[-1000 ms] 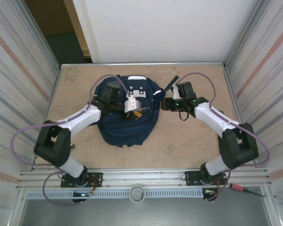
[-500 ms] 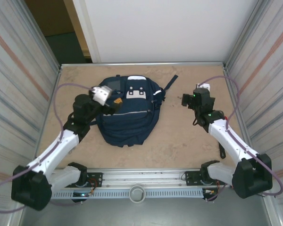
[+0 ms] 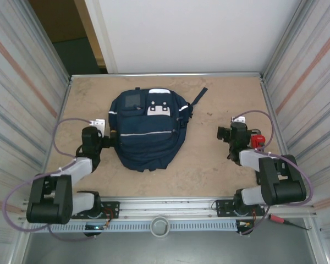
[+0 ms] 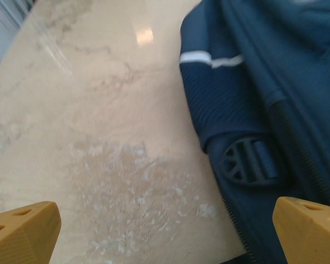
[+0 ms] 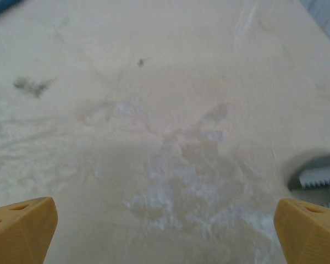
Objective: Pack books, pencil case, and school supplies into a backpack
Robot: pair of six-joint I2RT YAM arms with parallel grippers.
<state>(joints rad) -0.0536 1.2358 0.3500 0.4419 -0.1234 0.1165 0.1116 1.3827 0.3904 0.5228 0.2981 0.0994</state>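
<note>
The backpack (image 3: 148, 132) looks zipped. The left gripper (image 3: 105, 142) sits just beside it and the right gripper (image 3: 222, 133) well apart, both wide and empty, probably parked with packing done.

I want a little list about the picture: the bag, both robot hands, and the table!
Backpack: navy, lying flat mid-table, front up
Left gripper: open, low beside the backpack, near a dark buckle
Right gripper: open, over bare table, apart from the backpack
Held: nothing in either gripper
Table: beige, marbled
</note>
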